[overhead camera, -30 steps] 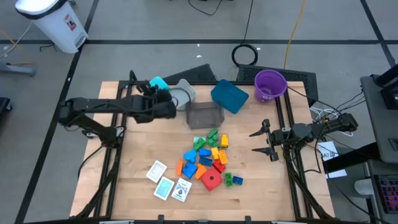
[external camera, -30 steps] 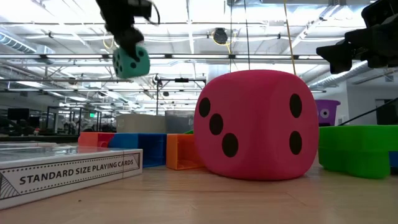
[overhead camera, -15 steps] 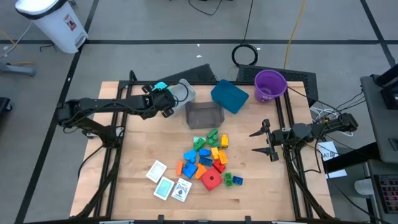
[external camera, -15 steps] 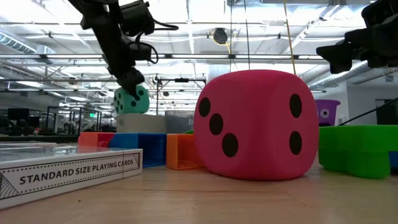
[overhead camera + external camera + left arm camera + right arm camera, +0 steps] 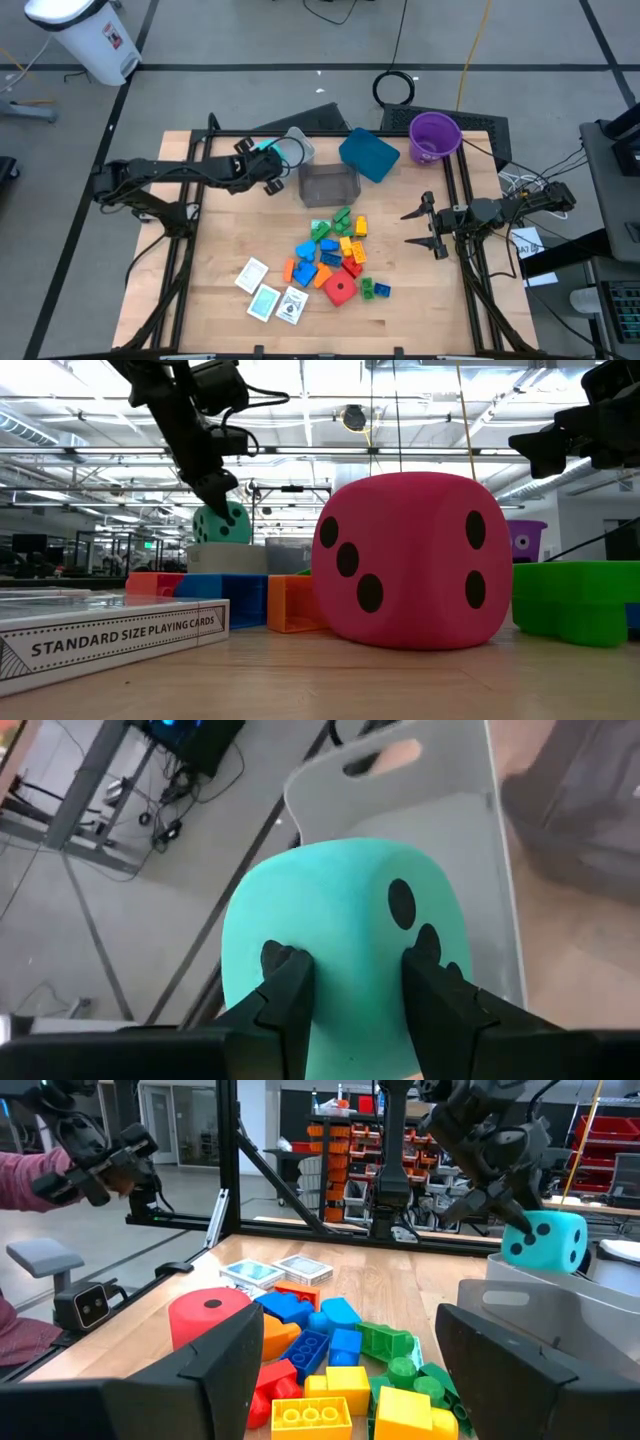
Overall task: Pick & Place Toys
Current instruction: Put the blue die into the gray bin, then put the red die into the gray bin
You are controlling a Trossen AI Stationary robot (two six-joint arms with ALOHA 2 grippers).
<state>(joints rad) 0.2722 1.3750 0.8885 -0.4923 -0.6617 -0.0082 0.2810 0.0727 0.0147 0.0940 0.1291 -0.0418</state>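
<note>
table: wooden top, both arms over it, toys heaped centre-front
left arm: reaches across the back-left of the table toward the bins
left gripper: fingers pressed into the cyan die's sides, closed on it, right at the grey bin
change: 1.0 s ago the die hung high and left of the bin; half a second ago it sat lower, near the rim; now it is down at the bin's edge, so the drop-off looks nearly done, only the release is left
cyan die: held just over the grey bin, touching or not cannot tell; low view shows it right above the bin top
right gripper: waits over the table's right side, well apart from the toys, fingers spread wide, holding nothing, same spot as before
red die: on the table at the front of the pile, untouched
bricks: loose heap of green, yellow, blue, orange, red between the dark bin and the red die, not yet picked
cards: three flat packs front-left of the heap, just beside each other
dark bin: just beside the grey bin, no toys visible in it
teal bin: tilted behind the dark bin
purple cup: back-right corner, apart from the work
in the way: nothing between die and bin; dark bin wall close beside the left gripper, could be brushed on the way out
</note>
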